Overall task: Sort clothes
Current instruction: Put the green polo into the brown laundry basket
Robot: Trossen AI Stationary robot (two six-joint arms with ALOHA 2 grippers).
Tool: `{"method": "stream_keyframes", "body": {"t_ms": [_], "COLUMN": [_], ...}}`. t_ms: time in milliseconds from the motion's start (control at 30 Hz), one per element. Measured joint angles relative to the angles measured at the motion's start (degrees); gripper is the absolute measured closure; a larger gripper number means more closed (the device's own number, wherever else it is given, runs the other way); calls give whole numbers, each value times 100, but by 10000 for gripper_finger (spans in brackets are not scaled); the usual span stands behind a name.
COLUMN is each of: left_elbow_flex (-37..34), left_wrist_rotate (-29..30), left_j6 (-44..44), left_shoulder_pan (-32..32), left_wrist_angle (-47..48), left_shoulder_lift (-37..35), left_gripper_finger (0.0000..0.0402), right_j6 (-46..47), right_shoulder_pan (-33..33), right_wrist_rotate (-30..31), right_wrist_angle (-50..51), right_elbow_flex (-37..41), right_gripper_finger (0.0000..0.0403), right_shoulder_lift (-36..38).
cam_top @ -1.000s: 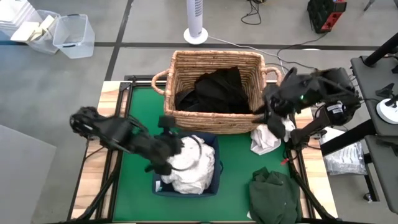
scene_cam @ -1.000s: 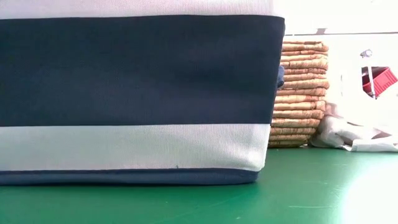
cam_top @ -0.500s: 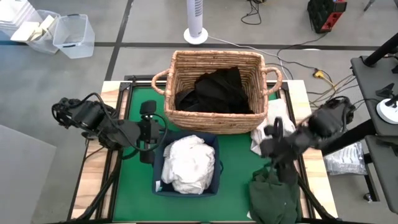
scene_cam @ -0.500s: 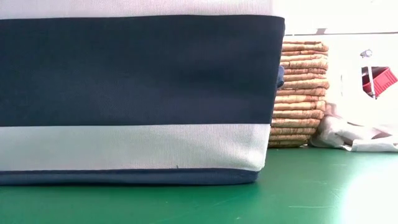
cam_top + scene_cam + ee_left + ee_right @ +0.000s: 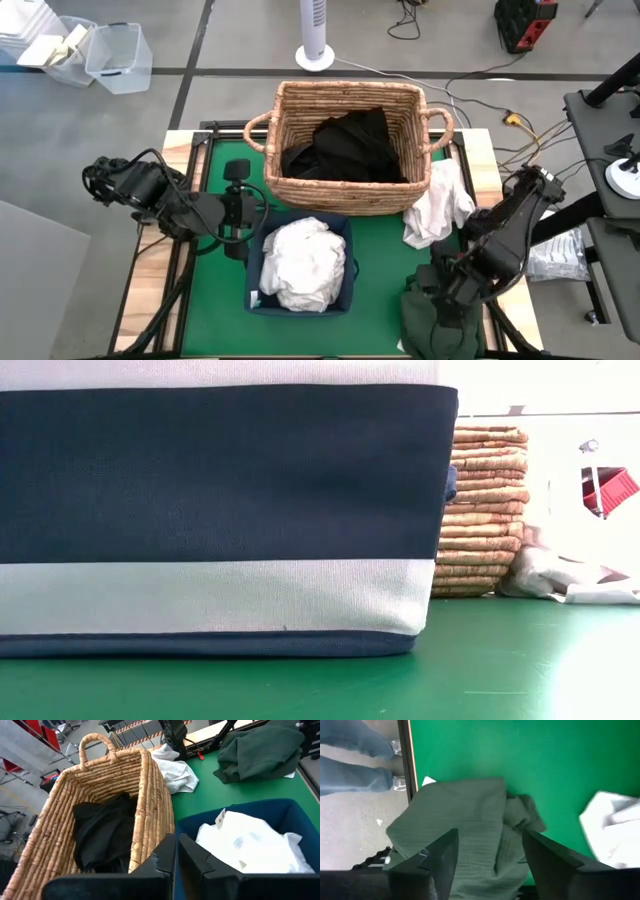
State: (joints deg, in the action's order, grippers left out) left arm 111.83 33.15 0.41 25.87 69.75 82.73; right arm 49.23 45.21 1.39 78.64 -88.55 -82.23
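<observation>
A green-covered table (image 5: 375,245) is seen from above, laid out as a sorting station so that dark and light clothes each have their own container. At the far side a large tan wicker basket (image 5: 345,185) with two looped handles is stood, its coarse woven coils holding a slumped heap of black garments (image 5: 345,145); the dark items appear to be gathered there. Touching its near wall, a smaller square fabric bin (image 5: 338,228), navy with a pale band, is filled by crumpled white clothes (image 5: 300,265), soft and bunched, with a small tag showing in the left wrist view. Beside the basket's right corner a loose white garment (image 5: 435,210) is draped on the mat, unsorted. Near the table's front right corner a dark green garment (image 5: 425,315) is left in a folded, rumpled mound of lightly ribbed cloth, also unsorted. The right gripper (image 5: 487,852) is descending quickly toward this green garment with its fingers spread wide and nothing between them, judged to be lined up for a grasp. The left gripper (image 5: 238,205) is parked just left of the bin, between bin and table edge, its fingers (image 5: 197,862) drawn nearly together and empty, apparently waiting clear of the work. Legs in blue jeans are glimpsed beyond the table edge in the right wrist view.
</observation>
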Motion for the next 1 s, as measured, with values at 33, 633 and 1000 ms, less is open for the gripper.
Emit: {"method": "stream_keyframes", "body": {"t_ms": [33, 633, 1000], "left_elbow_flex": [0, -2, -24], "left_wrist_rotate": [1, -15, -24], "left_j6": [34, 62, 62], "left_shoulder_pan": [0, 0, 0], "left_wrist_angle": [24, 372, 368], "left_shoulder_lift": [-8, -27, -27], "left_gripper_finger": [401, 401, 401], "right_j6": [101, 1453, 1996], "right_shoulder_pan": [71, 357, 354], "right_wrist_rotate": [-10, -632, -741], "right_wrist_angle": [-144, -3092, -3637], "right_elbow_flex": [181, 3251, 4175], "right_gripper_finger": [185, 115, 178], "right_shoulder_lift": [24, 153, 140]}}
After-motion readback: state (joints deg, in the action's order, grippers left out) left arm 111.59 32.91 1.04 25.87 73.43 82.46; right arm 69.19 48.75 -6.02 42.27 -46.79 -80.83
